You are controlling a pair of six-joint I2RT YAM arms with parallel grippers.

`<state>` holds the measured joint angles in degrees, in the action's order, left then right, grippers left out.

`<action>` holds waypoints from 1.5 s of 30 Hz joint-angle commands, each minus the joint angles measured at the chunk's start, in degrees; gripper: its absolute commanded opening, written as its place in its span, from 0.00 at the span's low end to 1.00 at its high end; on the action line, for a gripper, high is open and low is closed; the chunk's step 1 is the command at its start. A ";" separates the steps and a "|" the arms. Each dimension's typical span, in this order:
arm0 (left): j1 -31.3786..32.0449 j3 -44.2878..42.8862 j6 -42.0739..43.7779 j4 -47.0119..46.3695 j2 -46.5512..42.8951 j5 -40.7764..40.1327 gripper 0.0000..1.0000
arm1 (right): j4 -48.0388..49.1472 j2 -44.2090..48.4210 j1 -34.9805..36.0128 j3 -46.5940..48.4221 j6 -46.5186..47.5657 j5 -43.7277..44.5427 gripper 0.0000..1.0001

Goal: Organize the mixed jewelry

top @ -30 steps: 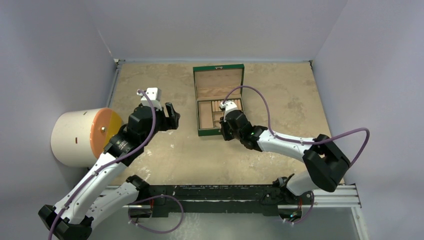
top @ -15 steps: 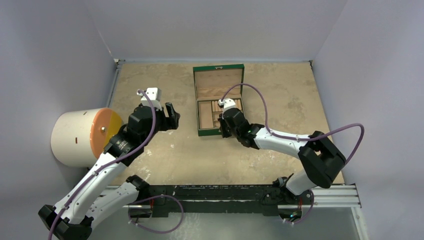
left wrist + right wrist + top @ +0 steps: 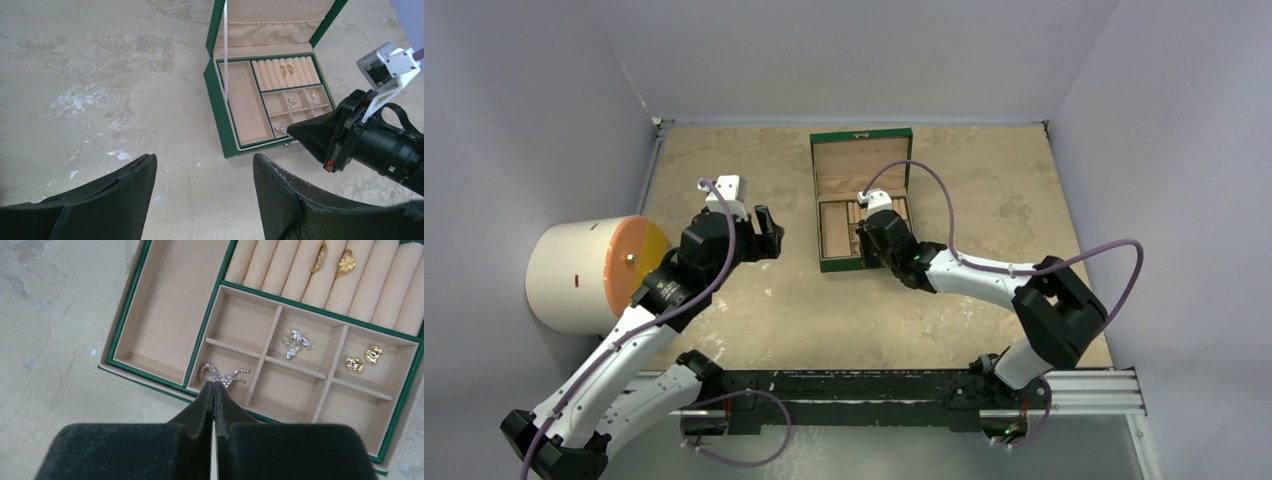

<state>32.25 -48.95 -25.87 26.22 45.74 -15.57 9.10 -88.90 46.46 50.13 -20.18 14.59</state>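
The open green box lies at mid table. In the right wrist view its tan divided tray holds the mixed jewelry: two gold rings on the rolls, a silver stud pair, and a gold stud pair. My right gripper is shut, with a glittery silver piece at its tips over the near-left small compartment. My left gripper is open and empty above bare table, left of the box.
A white cylinder with an orange face lies at the left wall. The box lid stands open toward the back. Walls close the table on three sides.
My right gripper has moved a little forward over the box's front compartments. The left arm has not moved.
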 commanded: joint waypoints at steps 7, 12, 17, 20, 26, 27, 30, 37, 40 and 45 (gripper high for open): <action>-0.35 -0.39 0.91 -1.32 -0.85 0.20 0.70 | 1.59 -0.83 -0.49 3.03 -0.49 1.11 0.00; -0.35 -0.48 0.99 -1.40 -0.65 0.35 0.70 | 0.30 3.29 -0.49 1.28 -0.33 0.93 0.00; -0.39 -0.48 0.99 -1.51 -0.49 0.37 0.70 | -0.87 7.27 -0.49 -1.15 -1.36 -0.58 0.00; -0.43 -0.52 0.98 -1.51 -0.38 0.46 0.70 | -1.27 8.35 -0.49 -2.38 -2.16 -2.00 0.00; -0.44 -0.53 0.99 -1.52 -0.30 0.54 0.70 | -1.65 6.85 -0.49 -3.43 -3.13 -3.96 0.00; -0.43 -0.47 0.99 -1.52 -0.29 0.54 0.70 | -1.51 6.50 -0.49 -3.52 -3.39 -4.08 0.00; -0.43 -0.48 0.98 -1.49 -0.30 0.46 0.70 | -0.76 5.61 -0.49 -3.63 -3.63 -4.39 0.00; -0.43 -0.44 0.99 -1.41 -0.39 0.41 0.70 | -0.21 3.44 -0.49 -2.77 -3.54 -3.68 0.00; -0.43 -0.51 0.99 -1.43 -0.38 0.37 0.70 | 0.12 2.92 -0.49 -2.18 -3.35 -3.23 0.00; -0.43 -0.46 0.99 -1.43 -0.37 0.37 0.70 | -0.01 2.18 -0.49 -1.05 -3.11 -2.53 0.00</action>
<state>32.25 -48.95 -25.87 26.22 45.74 -15.38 7.60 -86.21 46.11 46.63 -23.07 10.92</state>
